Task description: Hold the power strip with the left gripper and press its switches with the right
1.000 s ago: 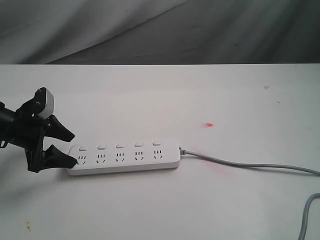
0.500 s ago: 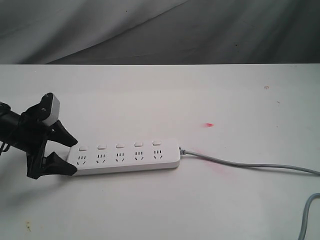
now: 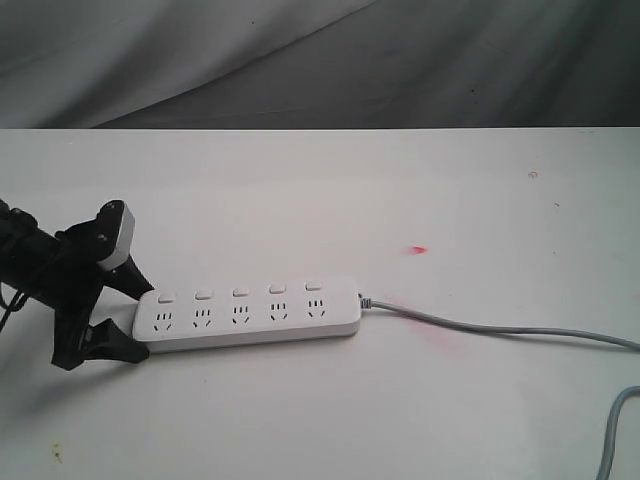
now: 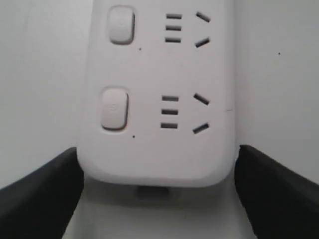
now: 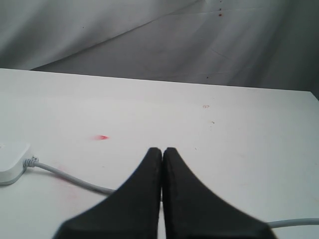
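The white power strip lies flat on the white table, its grey cord running off to the right. Its switches form a row along the far side; two of them show in the left wrist view. My left gripper is open, with one black finger on each side of the strip's left end, close to its edges. My right gripper is shut and empty, hovering over the table right of the strip's cord end. It is out of the exterior view.
A small red mark and a faint pink smear lie on the table right of the strip. The cord passes under my right gripper. Grey cloth hangs behind the table's far edge.
My left gripper has moved right and lower, from beside the strip's left end to straddling it. Its opening looks unchanged. The strip has not moved.
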{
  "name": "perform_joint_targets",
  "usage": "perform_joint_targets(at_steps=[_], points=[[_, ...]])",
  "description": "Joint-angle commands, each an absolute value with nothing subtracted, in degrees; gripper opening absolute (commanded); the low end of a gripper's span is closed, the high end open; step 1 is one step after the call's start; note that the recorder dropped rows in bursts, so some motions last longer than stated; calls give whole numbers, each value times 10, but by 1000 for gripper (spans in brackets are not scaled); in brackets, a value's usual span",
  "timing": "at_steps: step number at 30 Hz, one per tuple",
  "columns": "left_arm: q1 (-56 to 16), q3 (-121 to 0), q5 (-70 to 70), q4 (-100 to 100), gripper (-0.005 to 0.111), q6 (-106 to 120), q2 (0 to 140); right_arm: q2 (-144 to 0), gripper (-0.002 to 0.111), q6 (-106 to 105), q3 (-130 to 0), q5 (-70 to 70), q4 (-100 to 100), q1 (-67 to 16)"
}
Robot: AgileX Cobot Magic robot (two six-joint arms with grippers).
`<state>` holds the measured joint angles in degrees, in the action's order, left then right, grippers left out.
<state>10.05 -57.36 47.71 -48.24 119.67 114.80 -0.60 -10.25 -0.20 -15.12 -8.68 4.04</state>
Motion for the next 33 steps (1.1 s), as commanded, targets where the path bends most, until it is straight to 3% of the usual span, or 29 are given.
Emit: perform_joint_targets(at_steps=[1, 18, 33], points=[[97, -577, 467, -468, 75, 1200, 1148, -3, 0, -102, 0, -151, -85, 46], [97, -577, 465, -483, 67, 1200, 1161, -3, 0, -102, 0, -151, -85, 46], [97, -577, 479, -509, 67, 1200, 1161, -3, 0, -102, 0, -151, -85, 46]])
